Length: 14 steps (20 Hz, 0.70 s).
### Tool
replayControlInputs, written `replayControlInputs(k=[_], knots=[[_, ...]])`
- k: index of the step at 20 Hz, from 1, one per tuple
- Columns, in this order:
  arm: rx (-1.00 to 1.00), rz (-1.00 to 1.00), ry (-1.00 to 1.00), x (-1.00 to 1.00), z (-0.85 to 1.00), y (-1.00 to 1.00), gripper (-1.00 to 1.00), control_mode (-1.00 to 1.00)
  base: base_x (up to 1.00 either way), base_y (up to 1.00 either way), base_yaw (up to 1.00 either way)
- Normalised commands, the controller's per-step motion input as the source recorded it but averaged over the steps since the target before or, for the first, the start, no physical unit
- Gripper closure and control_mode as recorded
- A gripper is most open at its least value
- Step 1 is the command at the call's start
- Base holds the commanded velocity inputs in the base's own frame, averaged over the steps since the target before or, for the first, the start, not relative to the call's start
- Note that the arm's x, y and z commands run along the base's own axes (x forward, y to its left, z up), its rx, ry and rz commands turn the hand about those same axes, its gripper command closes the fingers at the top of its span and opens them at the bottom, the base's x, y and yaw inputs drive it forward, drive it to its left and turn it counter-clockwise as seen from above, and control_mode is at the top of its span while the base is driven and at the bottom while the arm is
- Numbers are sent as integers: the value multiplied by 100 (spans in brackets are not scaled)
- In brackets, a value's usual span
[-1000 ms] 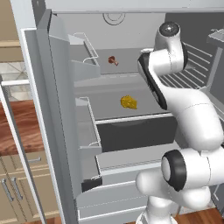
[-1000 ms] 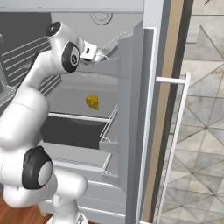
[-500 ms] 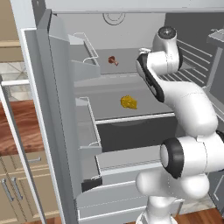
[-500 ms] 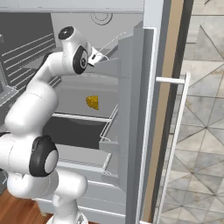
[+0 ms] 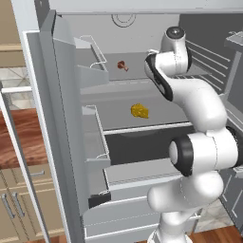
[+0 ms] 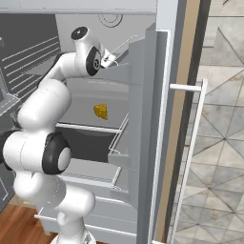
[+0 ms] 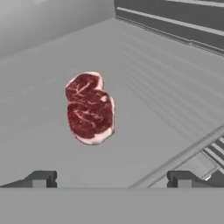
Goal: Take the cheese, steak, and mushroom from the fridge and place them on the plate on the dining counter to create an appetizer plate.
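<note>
Grey fridge open, arm reaching to the upper shelf

Grey-white, the fridge (image 5: 61, 118) stands with its door swung wide, racks on the door facing the shelves. The white arm (image 5: 199, 118) bends up from the base and reaches into the upper shelf. On that shelf lies the steak (image 7: 89, 108), flat and red with pale streaks, ahead of the claw (image 7: 111, 178), whose two tips stand wide apart with nothing between them. The cheese (image 5: 139, 111) sits on the shelf below. The steak rests on the upper shelf, near the back wall.
</note>
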Motion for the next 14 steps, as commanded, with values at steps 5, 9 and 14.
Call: replayControlInputs(k=[5, 9, 14], knots=[[0, 0, 0, 52, -13, 0, -100, -100, 0, 0, 0], [0, 0, 0, 54, -17, -3, -100, -100, 0, 0, 0], [0, 0, 0, 56, -15, -7, -100, -100, 0, 0, 0]])
